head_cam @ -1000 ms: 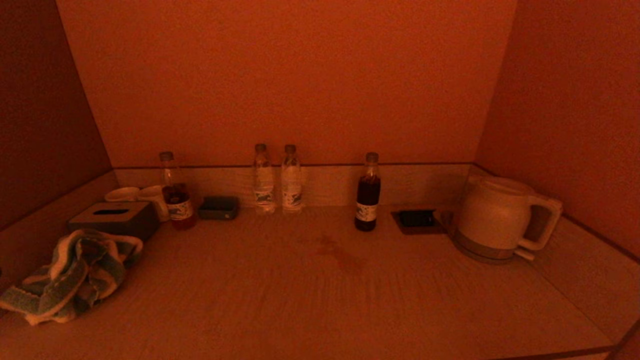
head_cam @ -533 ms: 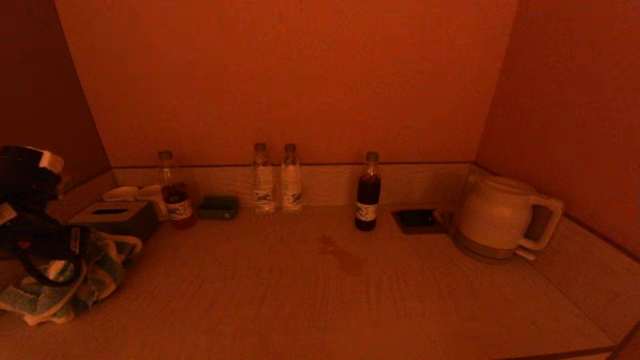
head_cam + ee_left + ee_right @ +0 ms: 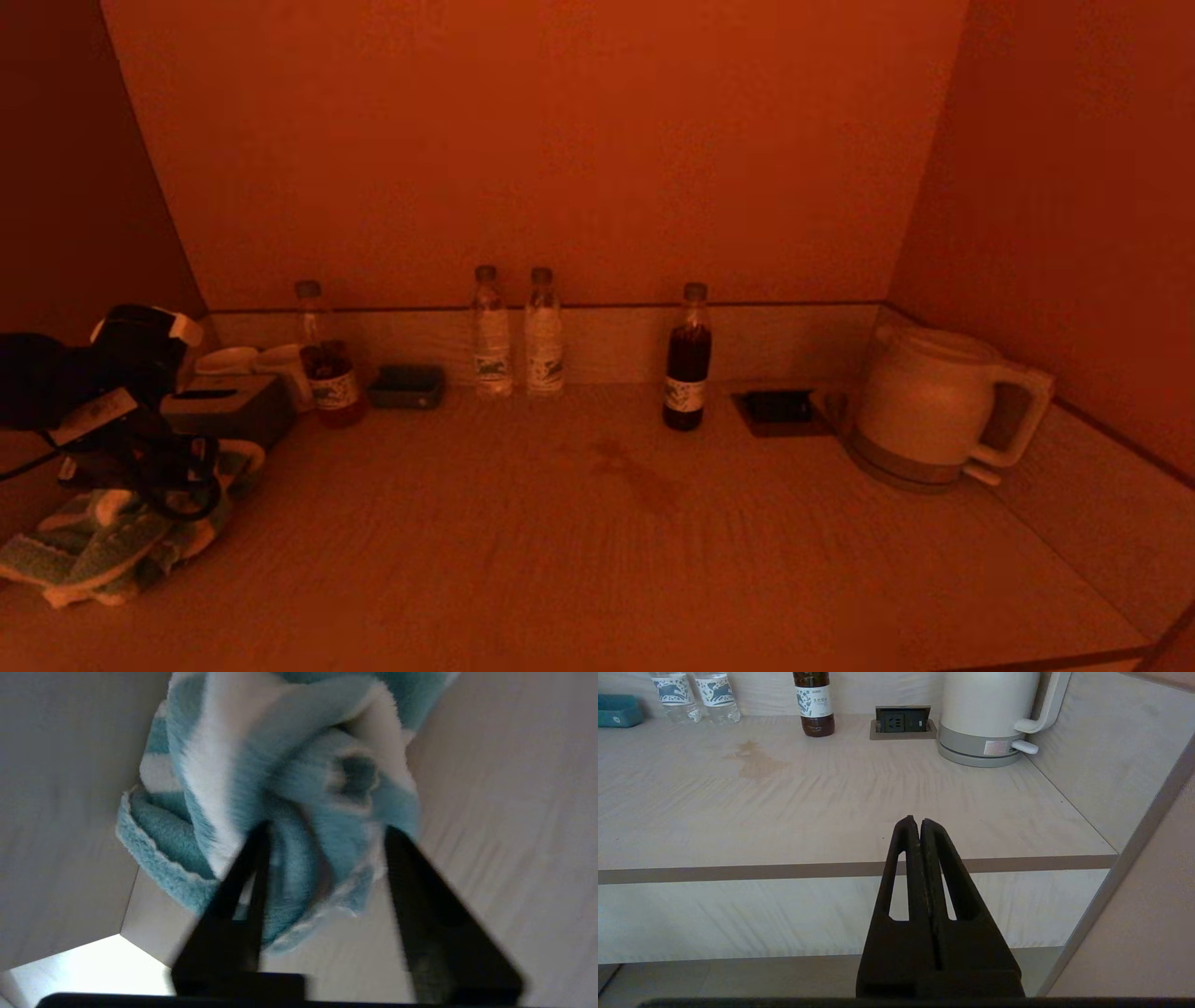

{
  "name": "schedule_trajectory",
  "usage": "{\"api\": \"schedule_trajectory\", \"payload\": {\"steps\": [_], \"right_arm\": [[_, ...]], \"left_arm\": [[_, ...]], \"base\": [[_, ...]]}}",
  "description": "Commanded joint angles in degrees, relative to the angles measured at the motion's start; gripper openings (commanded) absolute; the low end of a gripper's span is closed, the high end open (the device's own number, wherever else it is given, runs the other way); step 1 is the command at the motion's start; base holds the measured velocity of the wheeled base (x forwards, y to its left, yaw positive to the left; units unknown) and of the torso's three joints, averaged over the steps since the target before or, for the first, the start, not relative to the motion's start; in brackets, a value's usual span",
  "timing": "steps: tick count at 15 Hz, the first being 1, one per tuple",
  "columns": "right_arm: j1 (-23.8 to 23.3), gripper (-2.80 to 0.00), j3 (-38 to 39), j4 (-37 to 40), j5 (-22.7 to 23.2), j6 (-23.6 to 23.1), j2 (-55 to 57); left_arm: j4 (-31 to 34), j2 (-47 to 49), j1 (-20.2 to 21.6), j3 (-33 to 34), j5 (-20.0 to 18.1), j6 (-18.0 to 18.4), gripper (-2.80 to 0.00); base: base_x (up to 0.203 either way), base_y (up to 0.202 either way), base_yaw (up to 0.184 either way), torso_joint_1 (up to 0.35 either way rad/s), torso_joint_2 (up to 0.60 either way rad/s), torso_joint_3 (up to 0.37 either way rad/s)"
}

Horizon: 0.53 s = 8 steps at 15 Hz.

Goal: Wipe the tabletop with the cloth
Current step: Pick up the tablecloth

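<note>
None of the wiping is done, as we judge it: the brownish stain point(image 3: 635, 476) sits untouched at the middle of the worktop point(image 3: 560, 579), and the striped terry cloth point(image 3: 93, 546) lies bunched at about 9 o'clock, in front of the tissue box point(image 3: 224, 411). Our left end effector point(image 3: 322, 840) hangs right over the cloth with its fingers parted, a fold between them but not yet clamped. Left to do: grip, carry to the stain, wipe. Our right end effector point(image 3: 920, 823) is clenched on nothing, parked off the front edge at about 5 o'clock. Hard to make out: whether the left fingertips touch the cloth, since the wrist view is blurred and the head view shows only a dark mass there.
</note>
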Motion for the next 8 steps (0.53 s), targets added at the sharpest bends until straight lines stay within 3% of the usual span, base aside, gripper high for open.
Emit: {"api": "schedule_trajectory", "payload": {"steps": [1, 4, 8], "right_arm": [[0.0, -2.8, 0.0, 0.0, 0.0, 0.0, 0.0], [0.0, -2.8, 0.0, 0.0, -0.1, 0.0, 0.0], [0.0, -2.8, 0.0, 0.0, 0.0, 0.0, 0.0]], "left_arm": [[0.1, 0.3, 0.2, -0.2, 0.2, -0.1, 0.0], [0.3, -1.6, 0.3, 0.0, 0.1, -0.3, 0.0], [0.9, -11.8, -0.5, 1.9, -0.2, -0.1, 0.0]], "base": [[0.0, 0.0, 0.0, 0.0, 0.0, 0.0], [0.0, 0.0, 0.0, 0.0, 0.0, 0.0], [0.0, 0.0, 0.0, 0.0, 0.0, 0.0]]}}
